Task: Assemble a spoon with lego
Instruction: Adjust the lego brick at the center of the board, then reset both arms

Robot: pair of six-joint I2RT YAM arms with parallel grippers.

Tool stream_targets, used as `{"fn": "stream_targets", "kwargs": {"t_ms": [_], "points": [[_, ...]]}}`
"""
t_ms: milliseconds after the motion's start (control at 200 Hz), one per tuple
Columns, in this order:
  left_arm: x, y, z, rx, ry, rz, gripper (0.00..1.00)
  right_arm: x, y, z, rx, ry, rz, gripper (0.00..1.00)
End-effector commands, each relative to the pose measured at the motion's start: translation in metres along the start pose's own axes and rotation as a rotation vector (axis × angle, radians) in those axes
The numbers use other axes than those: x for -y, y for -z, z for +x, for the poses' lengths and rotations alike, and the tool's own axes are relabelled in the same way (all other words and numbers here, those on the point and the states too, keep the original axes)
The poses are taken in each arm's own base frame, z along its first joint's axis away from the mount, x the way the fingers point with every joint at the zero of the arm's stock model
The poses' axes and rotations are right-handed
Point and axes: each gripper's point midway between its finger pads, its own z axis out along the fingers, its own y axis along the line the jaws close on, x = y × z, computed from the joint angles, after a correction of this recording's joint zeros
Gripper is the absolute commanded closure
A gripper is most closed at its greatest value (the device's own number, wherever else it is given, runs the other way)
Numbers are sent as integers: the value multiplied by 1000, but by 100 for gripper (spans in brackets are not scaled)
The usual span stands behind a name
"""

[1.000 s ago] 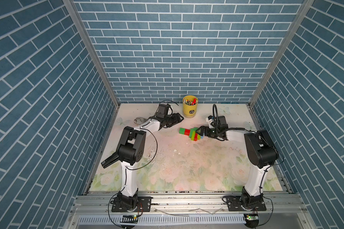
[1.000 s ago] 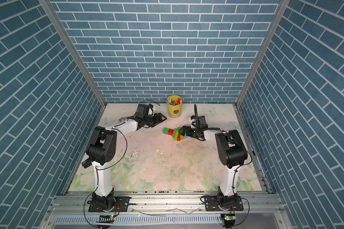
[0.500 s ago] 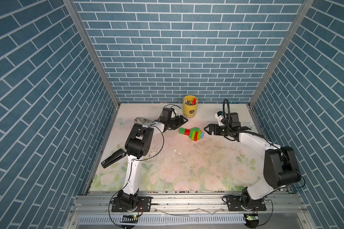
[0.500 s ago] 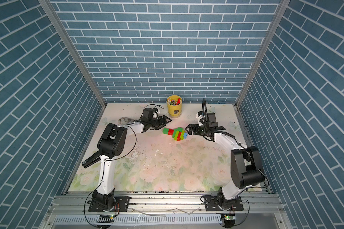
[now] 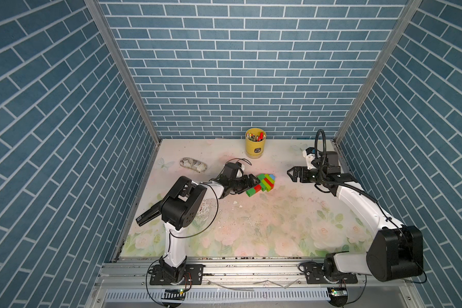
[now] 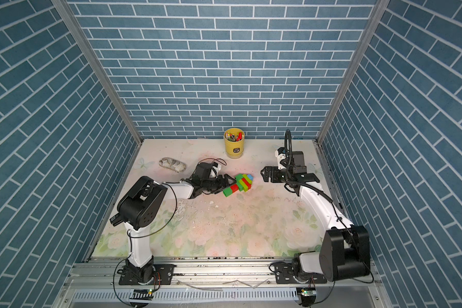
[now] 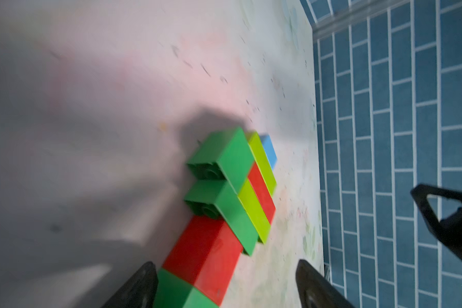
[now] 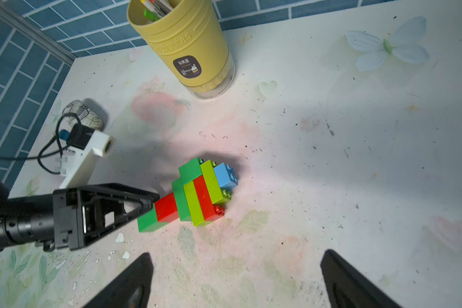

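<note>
The spoon lies assembled, we judge; so our left gripper stands spread around its stem, right gripper spread, apart.

Looks like a robot test cell in a lab rather than a lived-in room. Boxed in on three sides by wall panels printed with blue brick, joined at bare aluminium posts. Floored with a scuffed, rose-printed surface. Fronted by a slotted metal rail carrying two bolted arm bases, loose cables and small circuit boards with lit indicator lights.
</note>
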Motion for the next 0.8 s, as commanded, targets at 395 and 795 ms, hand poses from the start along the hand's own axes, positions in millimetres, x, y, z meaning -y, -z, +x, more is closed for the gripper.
{"fn": "stream_targets", "kwargs": {"t_ms": [395, 795], "points": [[4, 134, -68, 334, -304, -359, 1, 120, 27, 35, 209, -10, 547, 1], [-118, 328, -105, 791, -550, -1034, 0, 192, 3, 41, 407, -9, 715, 1]]}}
